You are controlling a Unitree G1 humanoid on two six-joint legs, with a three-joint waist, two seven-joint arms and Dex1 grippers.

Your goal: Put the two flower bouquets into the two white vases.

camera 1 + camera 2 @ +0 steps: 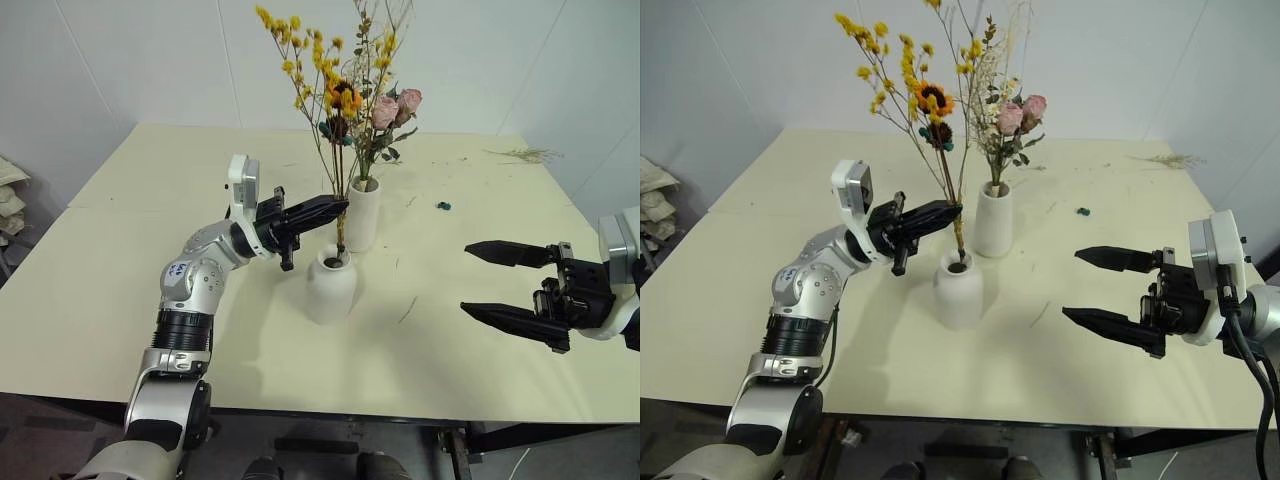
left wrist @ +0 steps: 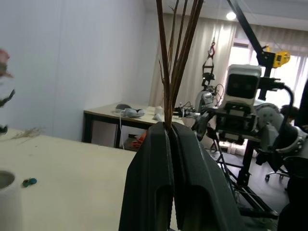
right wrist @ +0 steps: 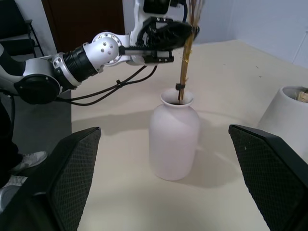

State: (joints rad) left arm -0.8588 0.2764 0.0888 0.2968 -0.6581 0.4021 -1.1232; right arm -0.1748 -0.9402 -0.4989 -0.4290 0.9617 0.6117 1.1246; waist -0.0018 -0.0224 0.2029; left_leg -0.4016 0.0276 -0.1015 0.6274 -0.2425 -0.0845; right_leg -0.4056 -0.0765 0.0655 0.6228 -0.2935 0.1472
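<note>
The thin sprig of yellow-orange blossoms (image 1: 318, 75) stands with its stiff brown stems reaching down into the narrow neck of the short, rounded, matte white ceramic vase (image 1: 330, 284), near the middle of the pale cream table (image 1: 120, 250). The left gripper (image 1: 338, 207) has its two black fingers pinched tight on those stems just above the vase mouth. Just behind, the tall, tapered white vase (image 1: 362, 213) holds the bunch of pink roses, green leaves and pale dried grasses (image 1: 385, 115), upright. The two vases stand close together; from here I can't quite tell whether they touch. The right gripper (image 1: 485, 280) hangs well off to the right of the vases, its textured black fingers spread wide and holding nothing. A few wispy dried twig scraps (image 1: 525, 154) lie at the far right corner, and a small dark green bit (image 1: 443, 206) rests on the smooth tabletop.
</note>
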